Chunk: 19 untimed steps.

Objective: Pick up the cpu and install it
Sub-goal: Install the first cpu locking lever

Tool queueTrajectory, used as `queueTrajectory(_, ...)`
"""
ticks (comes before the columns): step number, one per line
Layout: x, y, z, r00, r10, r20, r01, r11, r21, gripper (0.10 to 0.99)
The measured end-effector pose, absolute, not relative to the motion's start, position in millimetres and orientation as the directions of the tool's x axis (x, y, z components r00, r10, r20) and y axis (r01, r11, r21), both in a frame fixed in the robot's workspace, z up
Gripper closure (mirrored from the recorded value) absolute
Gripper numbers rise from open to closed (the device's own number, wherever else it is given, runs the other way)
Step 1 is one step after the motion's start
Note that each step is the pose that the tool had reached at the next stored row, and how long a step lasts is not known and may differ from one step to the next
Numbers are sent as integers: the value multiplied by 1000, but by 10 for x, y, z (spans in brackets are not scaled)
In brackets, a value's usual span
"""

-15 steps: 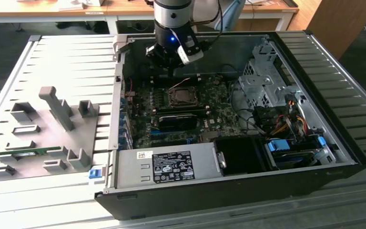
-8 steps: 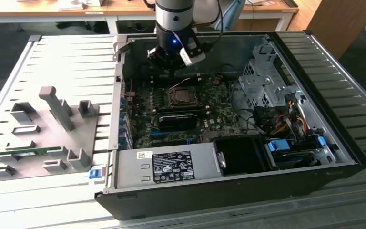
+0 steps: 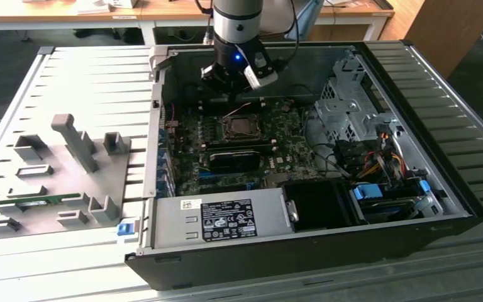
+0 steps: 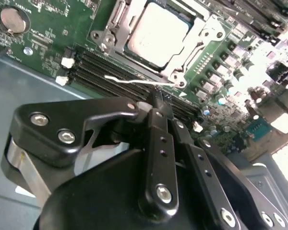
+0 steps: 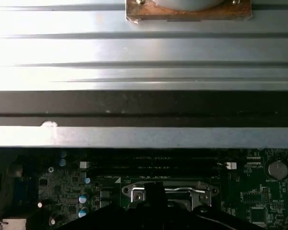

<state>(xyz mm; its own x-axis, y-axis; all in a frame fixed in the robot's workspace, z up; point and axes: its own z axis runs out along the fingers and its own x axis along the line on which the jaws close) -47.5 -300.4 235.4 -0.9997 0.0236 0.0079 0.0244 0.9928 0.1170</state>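
Second wrist view showed the claw (image 4: 156,103) pressed together and empty, nearest the camera, just above the socket (image 4: 156,40) beyond it, where the cpu (image 4: 158,33) already lay seated, though the socket's frame seemingly remained unlatched.

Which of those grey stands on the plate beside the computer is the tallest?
The slanted grey post; it rises well above the squat blocks around it.
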Motion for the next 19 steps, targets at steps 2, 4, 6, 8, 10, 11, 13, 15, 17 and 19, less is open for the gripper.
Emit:
queueTrajectory(2,-473,-3004,2337,-1000,24,8,24,993,115,980)
queueTrajectory(4,-469,-3004,2319,-1000,24,8,24,993,114,980)
queueTrajectory(6,-462,-3004,2299,-1000,24,8,24,993,114,980)
queueTrajectory(8,-458,-3004,2291,-1000,24,8,24,993,113,980)
queueTrajectory(10,-454,-3001,2285,-1000,24,8,24,993,113,980)
queueTrajectory(11,-452,-2997,2282,-1000,24,8,24,993,113,980)
queueTrajectory(13,-443,-2987,2276,-1000,24,8,24,993,113,980)
queueTrajectory(15,-431,-2979,2268,-1000,24,8,24,993,113,980)
queueTrajectory(17,-420,-2977,2259,-1000,24,8,24,993,112,980)
queueTrajectory(19,-401,-2972,2248,-1000,24,8,24,993,112,980)
